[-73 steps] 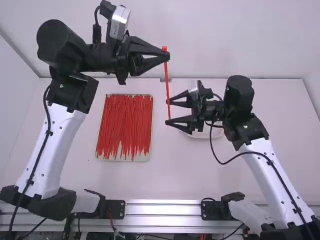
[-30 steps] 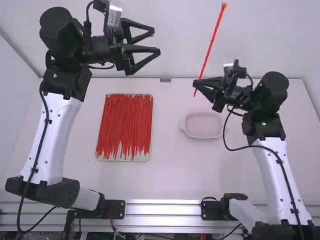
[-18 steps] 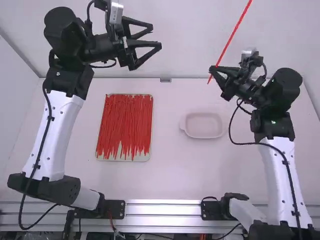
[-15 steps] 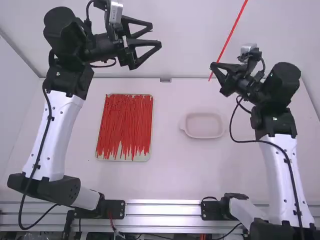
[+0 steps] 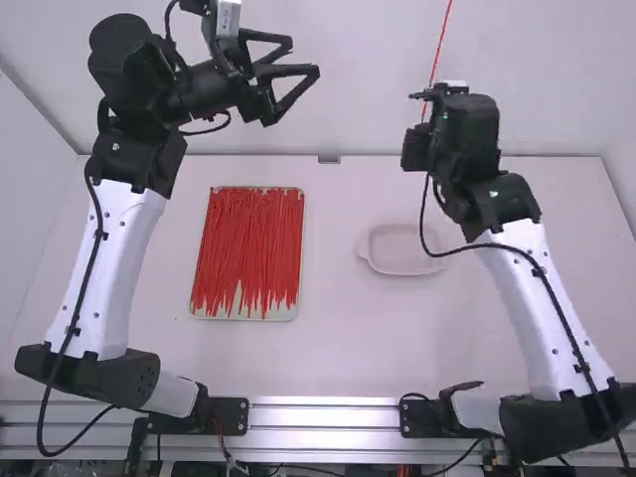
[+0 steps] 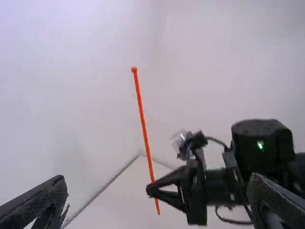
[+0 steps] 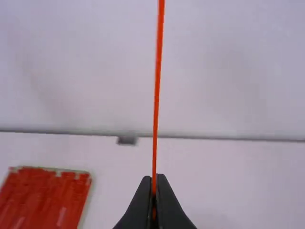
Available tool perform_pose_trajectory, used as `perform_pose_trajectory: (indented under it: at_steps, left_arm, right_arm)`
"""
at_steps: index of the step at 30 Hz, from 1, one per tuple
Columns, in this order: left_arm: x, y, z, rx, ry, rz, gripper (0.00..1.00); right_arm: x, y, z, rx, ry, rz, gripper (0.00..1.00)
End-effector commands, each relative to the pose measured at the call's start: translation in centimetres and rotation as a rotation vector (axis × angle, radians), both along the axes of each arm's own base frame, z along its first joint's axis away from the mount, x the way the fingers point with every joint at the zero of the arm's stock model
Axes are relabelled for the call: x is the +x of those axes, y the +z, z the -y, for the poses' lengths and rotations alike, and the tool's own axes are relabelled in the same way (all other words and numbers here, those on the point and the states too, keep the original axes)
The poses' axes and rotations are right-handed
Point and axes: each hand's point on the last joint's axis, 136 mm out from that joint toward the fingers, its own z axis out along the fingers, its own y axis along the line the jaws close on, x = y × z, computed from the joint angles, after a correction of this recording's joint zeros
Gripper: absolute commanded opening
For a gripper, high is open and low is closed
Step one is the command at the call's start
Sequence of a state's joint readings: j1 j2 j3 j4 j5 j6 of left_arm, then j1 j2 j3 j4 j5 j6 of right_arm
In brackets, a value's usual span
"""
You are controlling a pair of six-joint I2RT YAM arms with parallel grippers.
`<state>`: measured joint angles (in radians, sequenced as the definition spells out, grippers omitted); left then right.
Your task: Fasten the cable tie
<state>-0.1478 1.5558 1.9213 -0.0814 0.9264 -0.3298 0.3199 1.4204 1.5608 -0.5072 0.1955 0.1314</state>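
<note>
One red cable tie (image 5: 438, 45) stands nearly upright, high above the table, and its head (image 6: 134, 70) is the top end. My right gripper (image 7: 153, 185) is shut on the tie's lower part, a short tail poking out below the fingers (image 6: 164, 183). My left gripper (image 5: 303, 57) hangs open and wide higher than the right one, well to the left of the tie, holding nothing. Its two fingers (image 6: 35, 205) frame the left wrist view, which looks across at the tie (image 6: 144, 143) and the right gripper (image 6: 153, 191).
A flat tray (image 5: 248, 310) packed with several red cable ties lies on the table's left half, also seen in the right wrist view (image 7: 43, 198). A small white dish (image 5: 383, 260) sits right of the middle, partly behind the right arm. The back wall rises close behind both grippers.
The right wrist has swung left and turned, so the tie went from leaning right to nearly upright. The left gripper opened and moved away.
</note>
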Motion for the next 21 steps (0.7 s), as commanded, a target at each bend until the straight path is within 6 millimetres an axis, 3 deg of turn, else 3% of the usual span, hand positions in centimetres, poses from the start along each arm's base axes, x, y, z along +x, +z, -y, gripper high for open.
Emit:
perform_pose_trajectory:
  at_steps: [1, 9, 13, 21]
  left_arm:
    - [0.7, 0.9, -0.6, -0.027, 0.068, 0.003, 0.99]
    - [0.6, 1.1, -0.4, -0.05, 0.063, -0.027, 0.99]
    - [0.3, 1.5, 0.0, -0.093, 0.041, -0.072, 0.99]
    - [0.1, 1.6, 1.8, -0.115, 0.049, -0.094, 0.99]
  right_arm:
    - [-0.7, 1.9, 2.7, -0.104, -0.235, 0.06, 0.0]
    - [-4.3, 2.3, 2.1, -0.304, -0.409, 0.088, 0.0]
    - [-6.5, 2.9, 2.1, -0.321, -0.53, 0.136, 0.0]
    - [-8.8, 3.0, 0.6, -0.299, -0.568, 0.182, 0.0]
